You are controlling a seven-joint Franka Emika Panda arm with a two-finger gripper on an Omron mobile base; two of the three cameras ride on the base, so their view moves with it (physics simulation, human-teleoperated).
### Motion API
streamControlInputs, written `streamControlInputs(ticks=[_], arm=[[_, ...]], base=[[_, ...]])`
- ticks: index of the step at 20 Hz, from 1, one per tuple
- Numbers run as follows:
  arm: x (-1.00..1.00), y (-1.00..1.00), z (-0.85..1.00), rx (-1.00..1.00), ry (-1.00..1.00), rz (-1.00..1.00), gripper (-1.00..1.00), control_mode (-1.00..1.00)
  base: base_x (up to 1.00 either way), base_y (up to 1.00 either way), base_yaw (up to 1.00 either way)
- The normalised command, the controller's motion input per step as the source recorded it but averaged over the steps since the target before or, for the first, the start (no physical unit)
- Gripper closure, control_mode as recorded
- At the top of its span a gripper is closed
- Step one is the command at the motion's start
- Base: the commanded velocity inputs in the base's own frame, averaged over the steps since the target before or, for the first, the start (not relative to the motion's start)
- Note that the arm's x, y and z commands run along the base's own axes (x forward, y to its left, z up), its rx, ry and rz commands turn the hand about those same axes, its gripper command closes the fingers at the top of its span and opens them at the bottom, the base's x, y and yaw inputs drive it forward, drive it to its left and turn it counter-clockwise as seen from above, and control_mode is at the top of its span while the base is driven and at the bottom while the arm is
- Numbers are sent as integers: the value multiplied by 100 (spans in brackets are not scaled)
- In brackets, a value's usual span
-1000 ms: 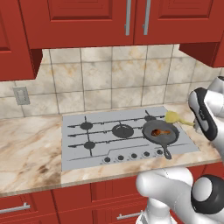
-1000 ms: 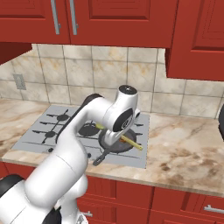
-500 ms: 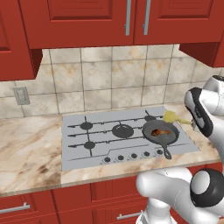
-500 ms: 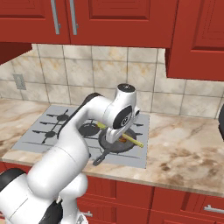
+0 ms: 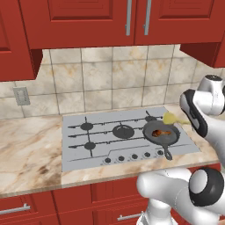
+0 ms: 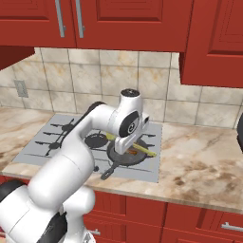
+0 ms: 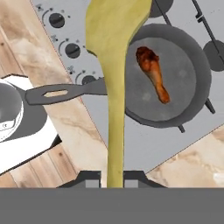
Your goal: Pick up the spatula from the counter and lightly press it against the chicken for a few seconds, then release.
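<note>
Over stovetop [image 5: 88, 145], end effector [image 7: 114, 180] clenched on spatula [image 7: 116, 43] handle, blade out front by pan [image 7: 192, 87] rim, near chicken [image 7: 153, 72].

Room directly above the chicken [image 7: 151, 72] is open. The pan [image 7: 186, 65] rim encircles it, and the handle [image 7: 65, 92] projects nearward.

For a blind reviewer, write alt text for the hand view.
The claw, shut on a yellow spatula, holds its blade beside a chicken drumstick lying in a dark pan. The pan sits on a grey cooktop set in a marble counter, its handle pointing left in the picture.
</note>
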Motion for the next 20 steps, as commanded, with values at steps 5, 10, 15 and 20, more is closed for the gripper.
streamControlInputs(ticks=[5, 10, 15, 20], arm=[[7, 0, -28, -4, 11, 2, 100, -100], [8, 0, -25, -4, 12, 2, 100, -100], [14, 0, -11, -1, 14, 2, 100, -100], [22, 0, -11, 0, 15, 2, 100, -100]], base=[[0, 0, 0], [0, 0, 0], [0, 0, 0], [0, 0, 0]])
